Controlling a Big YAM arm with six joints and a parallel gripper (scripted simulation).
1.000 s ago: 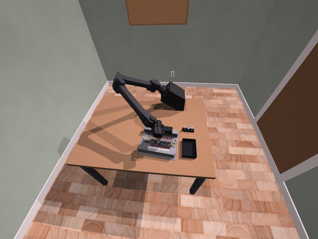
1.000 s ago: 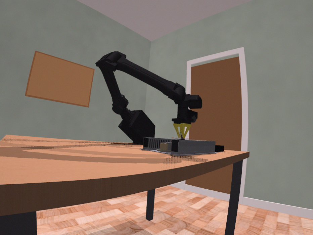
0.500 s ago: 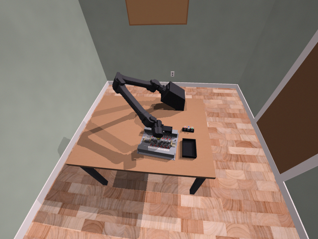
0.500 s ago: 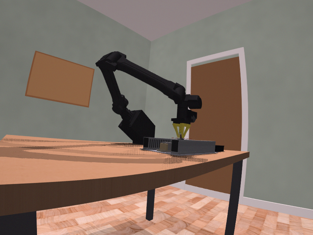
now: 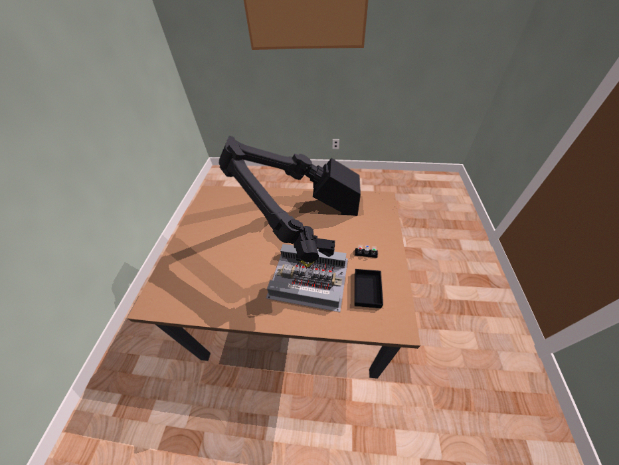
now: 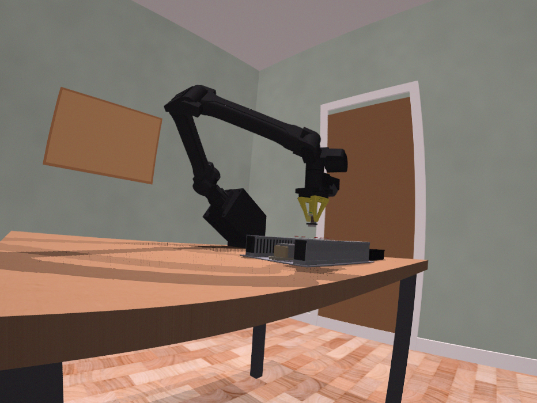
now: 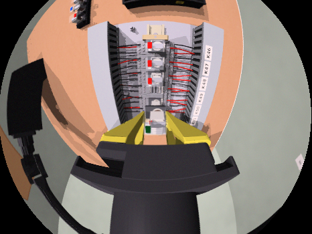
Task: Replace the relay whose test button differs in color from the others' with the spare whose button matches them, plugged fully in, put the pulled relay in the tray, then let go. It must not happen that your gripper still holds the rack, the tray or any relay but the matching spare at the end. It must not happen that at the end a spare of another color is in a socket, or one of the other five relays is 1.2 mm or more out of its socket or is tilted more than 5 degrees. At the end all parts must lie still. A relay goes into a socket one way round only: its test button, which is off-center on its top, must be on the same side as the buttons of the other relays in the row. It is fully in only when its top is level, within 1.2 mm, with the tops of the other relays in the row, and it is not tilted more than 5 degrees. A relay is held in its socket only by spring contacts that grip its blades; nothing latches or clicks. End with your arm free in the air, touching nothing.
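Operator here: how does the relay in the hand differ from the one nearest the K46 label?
The held relay has a green button, the K46 relay a red one. The held relay hangs above the row; the K46 relay sits in it. Both have clear housings.

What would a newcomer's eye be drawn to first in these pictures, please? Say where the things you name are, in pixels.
Probably the black arm (image 5: 256, 192) (image 6: 256, 119), bent high over the table. Next, its yellow fingers (image 6: 320, 210), shut on a relay with a green button (image 7: 148, 129), held above the grey panel (image 5: 304, 302) (image 6: 338, 251) (image 7: 100, 67). Then the red buttons in the panel's row, and the black tray (image 5: 368, 288) (image 7: 164, 4) beside it.
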